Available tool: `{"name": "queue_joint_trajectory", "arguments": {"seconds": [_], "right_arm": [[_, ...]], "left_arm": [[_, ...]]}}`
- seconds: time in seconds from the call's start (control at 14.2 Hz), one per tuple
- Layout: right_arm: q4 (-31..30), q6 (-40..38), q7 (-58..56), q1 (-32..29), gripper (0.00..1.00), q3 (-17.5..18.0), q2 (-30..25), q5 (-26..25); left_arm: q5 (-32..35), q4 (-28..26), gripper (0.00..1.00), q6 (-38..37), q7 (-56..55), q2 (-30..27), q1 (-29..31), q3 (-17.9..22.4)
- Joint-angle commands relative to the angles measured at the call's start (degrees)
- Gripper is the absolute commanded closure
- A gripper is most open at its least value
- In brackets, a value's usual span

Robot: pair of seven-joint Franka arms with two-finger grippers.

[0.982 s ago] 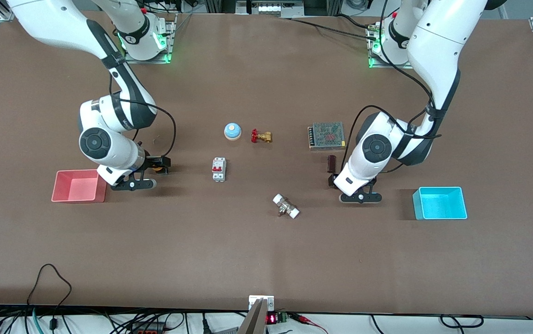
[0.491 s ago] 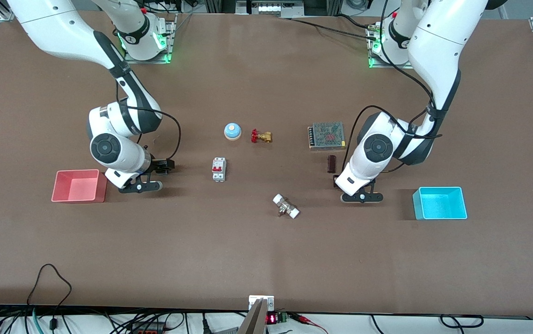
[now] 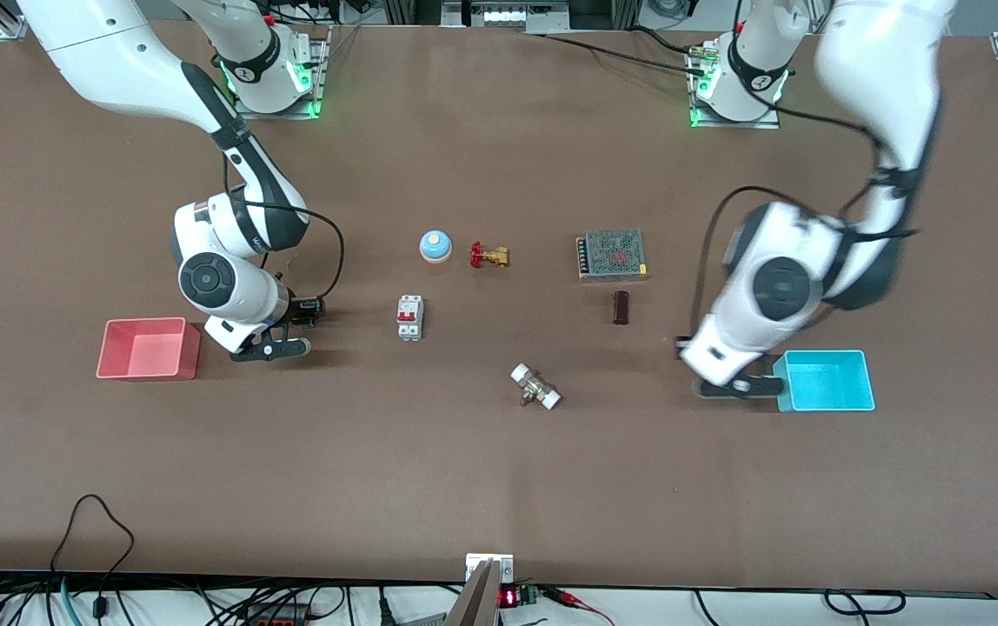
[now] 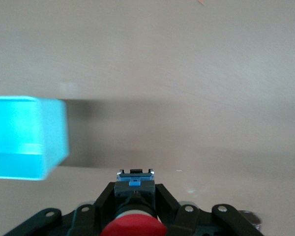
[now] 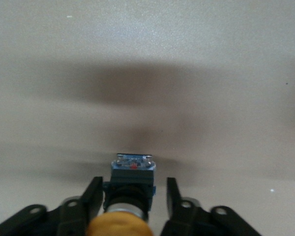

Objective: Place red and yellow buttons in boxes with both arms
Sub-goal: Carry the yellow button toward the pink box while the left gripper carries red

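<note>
Over the brown surface, the left gripper clamps the red-capped button near the cyan plastic box, while the right gripper is still closing around the yellow-capped button beside the pink-red plastic box.

I can't read any text, label or brand on anything here. The small display at the table edge nearest the front camera glows red, but I can't make out its digits.

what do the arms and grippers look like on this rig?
Both arms are glossy white jointed shells with dark grey-black joint bands and round grey joint caps. Black cables loop outside. The left gripper and right gripper are black, two-fingered. Bases glow green.
</note>
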Motion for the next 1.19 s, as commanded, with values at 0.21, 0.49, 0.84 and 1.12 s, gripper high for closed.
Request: {"name": "queue_joint_trajectory", "arguments": {"seconds": [0.21,0.49,0.84,1.12], "right_arm": [[-0.4,0.0,1.4,0.0,0.94,0.3,-0.2,-1.1],[2.0,-4.7,0.1,-2.3,0.95,0.2,-7.2,-0.3],[8.8,-14.6,-12.0,-4.2,0.94,-8.8,-13.3,2.4],[9.3,-12.9,-26.7,-4.9,0.94,-19.0,-10.8,10.5]], "left_arm": [[0.5,5.9,0.87,-3.8,15.2,2.4,12.3,-0.6],[0.4,3.9,0.87,3.1,17.4,6.2,16.2,-0.6],[0.3,-3.8,0.87,13.7,19.0,7.6,18.8,-1.3],[0.2,-5.6,0.82,15.7,19.0,8.3,20.2,-1.6]]}}
